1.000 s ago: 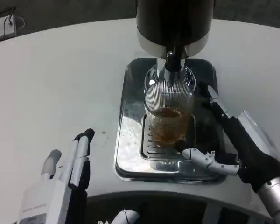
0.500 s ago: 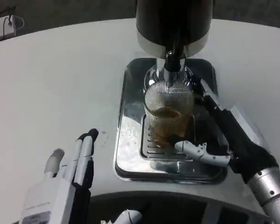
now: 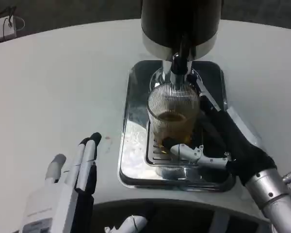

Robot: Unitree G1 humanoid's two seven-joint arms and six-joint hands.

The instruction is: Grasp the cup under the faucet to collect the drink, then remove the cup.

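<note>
1. Cup [image 3: 173, 119], a ribbed clear glass with brown drink in its lower part, stands upright on the slotted grate of a shiny metal drip tray [image 3: 131, 160], directly below the faucet [image 3: 178, 65].
2. The faucet hangs from the dark round dispenser [image 3: 179, 24] at the far edge of the tray, its spout just above the rim of the cup.
3. The right hand [image 3: 218, 145] lies over the right half of the tray, just beside the cup on its right.
4. One of the fingers [image 3: 203, 94] reaches along the far right side of the cup, and the thumb [image 3: 189, 151] crosses in front of its near base, so the hand wraps around the glass from two sides.
5. Whether those fingers press on the glass or sit just off it cannot be told; the hand is partly closed around the cup.
6. The left hand [image 3: 70, 187] rests at the near left, over the white table [image 3: 53, 87], well apart from the tray, with its fingers straight, close together and pointing far, holding nothing.
7. A small grey object [image 3: 2, 26] lies beyond the far left edge of the table.
</note>
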